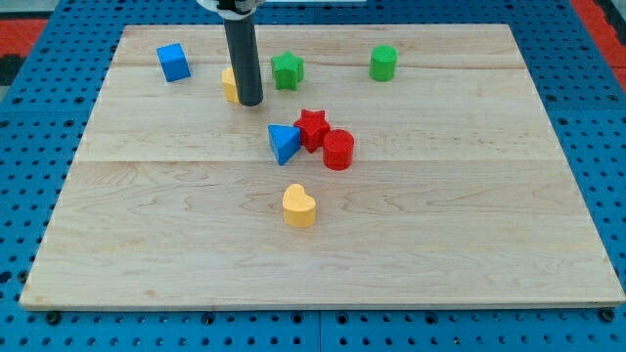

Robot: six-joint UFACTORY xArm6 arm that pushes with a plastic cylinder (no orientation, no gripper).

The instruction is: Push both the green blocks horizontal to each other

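On the wooden tabletop (176, 244), the blue cube (173, 62) sits furthest to the view's left, near the top edge and well apart from the work. Next comes a yellow block (228, 84), its shape hidden because the rod stands in front of it. The end effector is only a bare rod with nothing to clench or release, so no grasp state applies; the tip (250, 101) rests on the board touching or just beside that yellow block, and just left of the green star (288, 70). That placement suits a sideways or upward nudge of the star. The green cylinder (383, 63) lies further right, only slightly higher in the view, so the pair looks nearly level already. Below, the blue triangle (284, 143), red star (312, 127) and red cylinder (338, 150) cluster together, with a yellow heart (299, 205) lower still.
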